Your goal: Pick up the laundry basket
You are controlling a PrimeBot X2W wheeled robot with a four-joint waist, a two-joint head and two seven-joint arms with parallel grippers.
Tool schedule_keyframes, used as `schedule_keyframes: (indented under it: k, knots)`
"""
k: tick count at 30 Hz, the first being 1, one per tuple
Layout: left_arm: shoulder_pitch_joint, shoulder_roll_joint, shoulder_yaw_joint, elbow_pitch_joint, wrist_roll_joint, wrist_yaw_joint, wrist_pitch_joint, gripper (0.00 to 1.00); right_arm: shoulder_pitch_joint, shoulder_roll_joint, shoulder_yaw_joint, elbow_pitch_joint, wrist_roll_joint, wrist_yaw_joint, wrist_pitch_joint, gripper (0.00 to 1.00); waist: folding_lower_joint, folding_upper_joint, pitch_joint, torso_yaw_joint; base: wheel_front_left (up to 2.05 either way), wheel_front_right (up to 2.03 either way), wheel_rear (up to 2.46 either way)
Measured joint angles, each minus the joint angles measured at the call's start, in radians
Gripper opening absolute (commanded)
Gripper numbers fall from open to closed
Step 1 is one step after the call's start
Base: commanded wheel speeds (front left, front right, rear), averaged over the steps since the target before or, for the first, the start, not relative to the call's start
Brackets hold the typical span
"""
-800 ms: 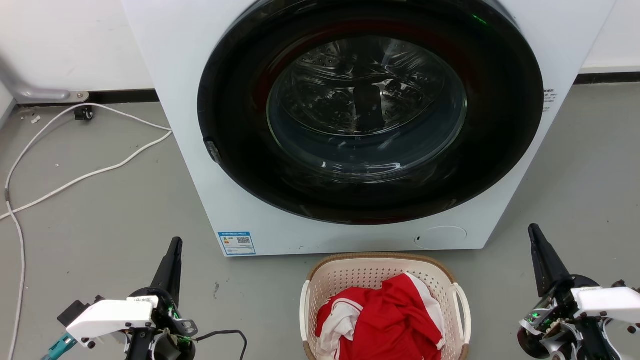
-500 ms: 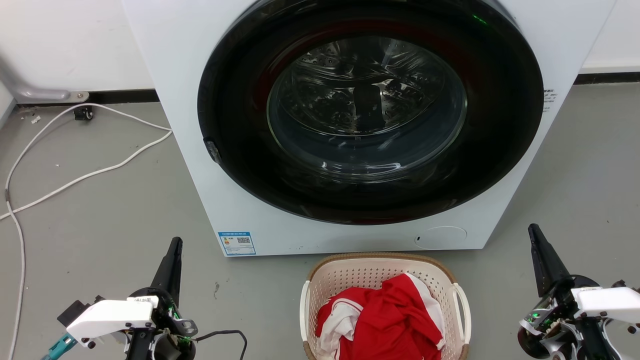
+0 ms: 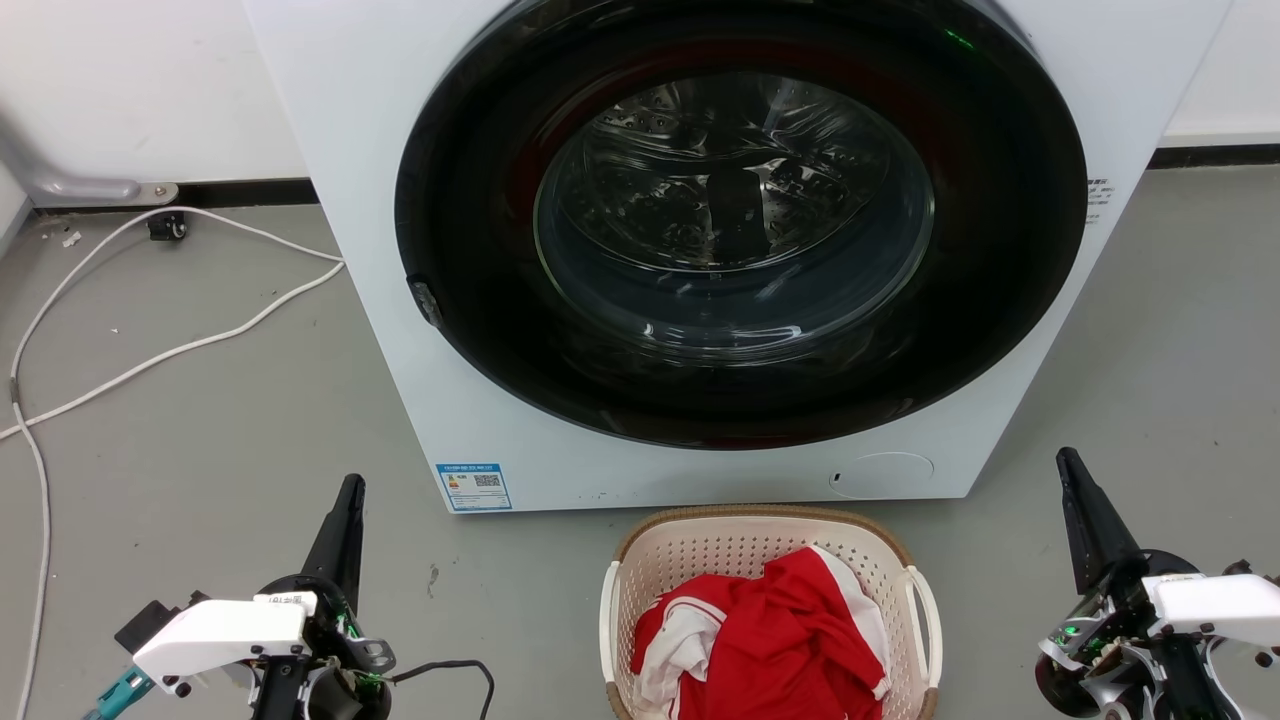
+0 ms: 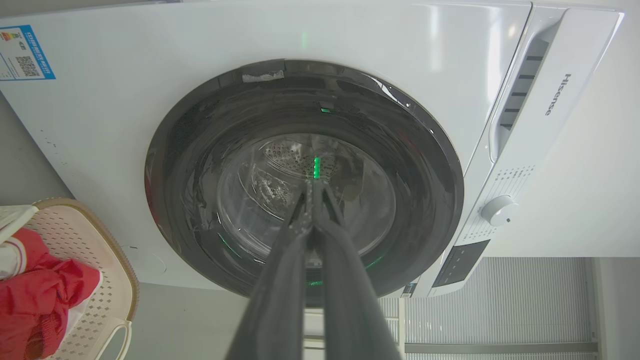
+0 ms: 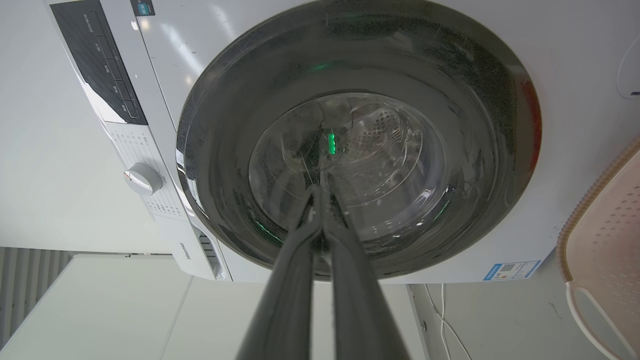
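Left gripper (image 3: pixel 351 488): we hold both fingers pressed together, tips pointing forward.
Right gripper (image 3: pixel 1066 460): we hold it likewise, fingers together, low.

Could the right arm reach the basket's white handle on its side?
Probably yes: only floor lies between the right gripper and the right handle of the laundry basket. Its fingers are closed together, so they would have to open first.

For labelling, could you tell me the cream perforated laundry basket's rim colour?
Brown rim, woven-look; head view shows it best.
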Motion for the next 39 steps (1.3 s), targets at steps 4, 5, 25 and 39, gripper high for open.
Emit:
schedule_keyframes:
  k: [4,5,25,39]
  knots:
    - [0.0,0.0,0.0,0.0,0.0,0.0,0.0,0.0,0.0,0.0,0.0,0.0,0.0,0.0,0.0,0.0,0.0,0.0,0.0,0.0,0.0,0.0,0.0]
    - [0.0,0.0,0.0,0.0,0.0,0.0,0.0,0.0,0.0,0.0,0.0,0.0,0.0,0.0,0.0,0.0,0.0,0.0,0.0,0.0,0.0,0.0,0.0]
    - [0.044,-0.006,-0.009,-0.005,0.128,0.0,-0.066,1.0,0.045,0.003,0.002,-0.016,-0.186,0.0,-0.065,1.0,0.0,0.0,0.003,0.001,0.0,0.0,0.0]
    - [0.044,-0.005,-0.041,-0.086,0.419,0.065,-0.125,1.0,0.055,0.003,0.027,-0.115,-0.526,0.0,-0.124,1.0,0.0,0.0,0.007,0.002,0.0,0.0,0.0]
